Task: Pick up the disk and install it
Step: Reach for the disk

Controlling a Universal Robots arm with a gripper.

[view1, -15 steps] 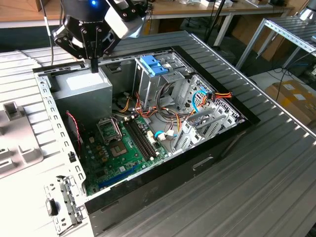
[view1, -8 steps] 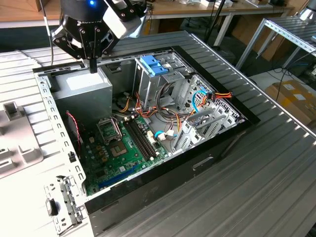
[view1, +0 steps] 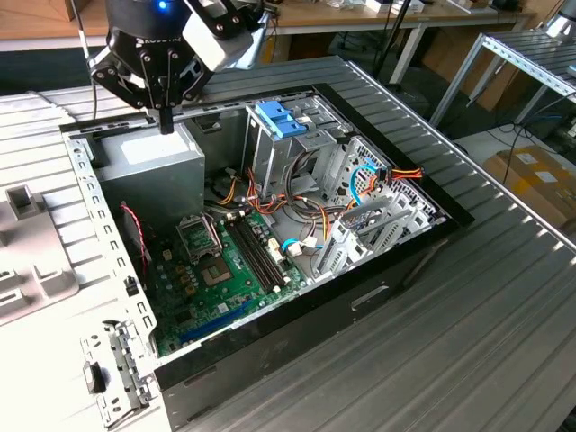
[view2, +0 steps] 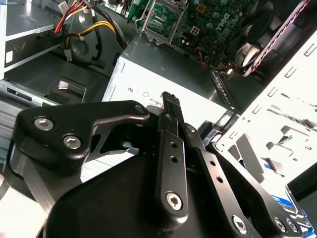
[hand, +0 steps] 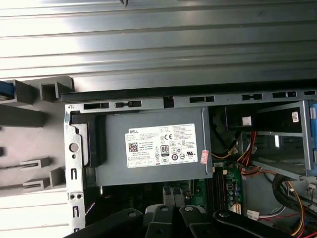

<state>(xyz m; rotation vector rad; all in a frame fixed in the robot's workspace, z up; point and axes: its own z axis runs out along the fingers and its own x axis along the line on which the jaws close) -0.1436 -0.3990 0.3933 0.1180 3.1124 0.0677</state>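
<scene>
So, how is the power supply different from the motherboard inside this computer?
The power supply is a tall grey metal box with a white label; the motherboard is a flat green board with slots. The power supply sits under the gripper; the motherboard does not. Both sit inside the open computer case.

Looking down into an open computer case. At centre, a grey power supply bearing a white label. At twelve o'clock of it, the ribbed metal tabletop. At four o'clock, green motherboard and red, yellow and orange cables. At six o'clock, black links of the hand. At nine o'clock, grey plastic moulding.
</scene>
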